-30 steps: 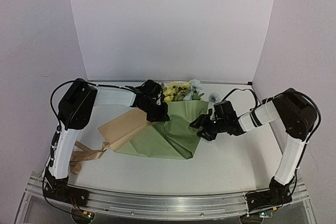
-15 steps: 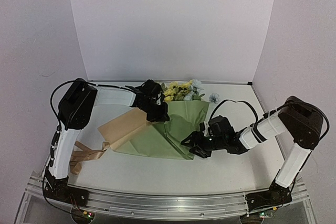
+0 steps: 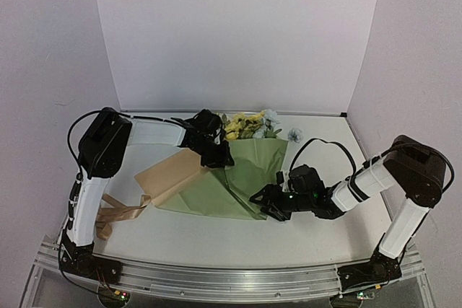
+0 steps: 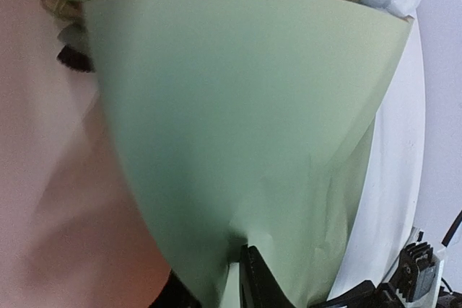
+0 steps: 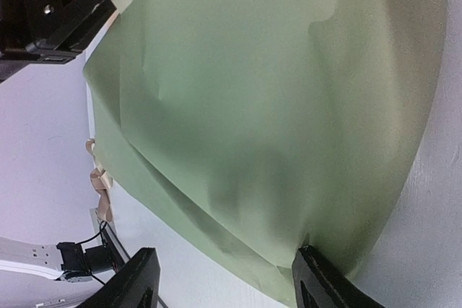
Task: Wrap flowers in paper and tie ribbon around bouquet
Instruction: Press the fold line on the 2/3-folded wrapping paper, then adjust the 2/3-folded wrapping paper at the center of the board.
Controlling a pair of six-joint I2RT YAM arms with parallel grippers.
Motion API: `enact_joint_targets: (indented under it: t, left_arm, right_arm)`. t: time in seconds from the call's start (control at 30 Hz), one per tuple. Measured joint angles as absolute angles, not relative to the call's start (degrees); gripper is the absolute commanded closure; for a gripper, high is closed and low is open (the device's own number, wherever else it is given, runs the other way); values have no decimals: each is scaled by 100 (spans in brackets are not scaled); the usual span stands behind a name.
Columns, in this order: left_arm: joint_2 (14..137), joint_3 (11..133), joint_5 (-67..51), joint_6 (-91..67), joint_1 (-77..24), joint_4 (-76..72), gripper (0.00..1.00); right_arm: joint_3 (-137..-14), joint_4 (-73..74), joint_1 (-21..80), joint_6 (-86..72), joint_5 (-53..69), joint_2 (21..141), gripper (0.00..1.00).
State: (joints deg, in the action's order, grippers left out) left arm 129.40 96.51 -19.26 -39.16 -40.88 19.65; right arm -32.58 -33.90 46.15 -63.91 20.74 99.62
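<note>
At the paper (image 3: 216,194) edge, right jaws gape (left jaws: cannot tell), ribbon (image 3: 115,214) far left.

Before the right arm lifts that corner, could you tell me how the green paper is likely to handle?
The paper is probably light but fairly stiff: it stands in a smooth curve over the stems. It holds creases and a curved fold in the left wrist view, so it may spring open once released. Its smooth face could slide on the table.
</note>
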Motion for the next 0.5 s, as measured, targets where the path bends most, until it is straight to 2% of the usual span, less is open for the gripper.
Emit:
enact_joint_targets:
  t: [0.17,0.37,0.5]
  left_arm:
    - [12171,9000,-1872,-3975,-4082,1949,48]
    - [10758,8013,-1726,-4155,-4050,1817,44]
    - [9649,6855,-1605,-4537,-3918,1723,44]
  right_arm:
    - [-3536,-2540,4741,-6221,1761,9823,46]
    - [-4530,-716,4864,-5644,1318,9780,48]
    - [-5508,85,4923,-5176,1127,10108,48]
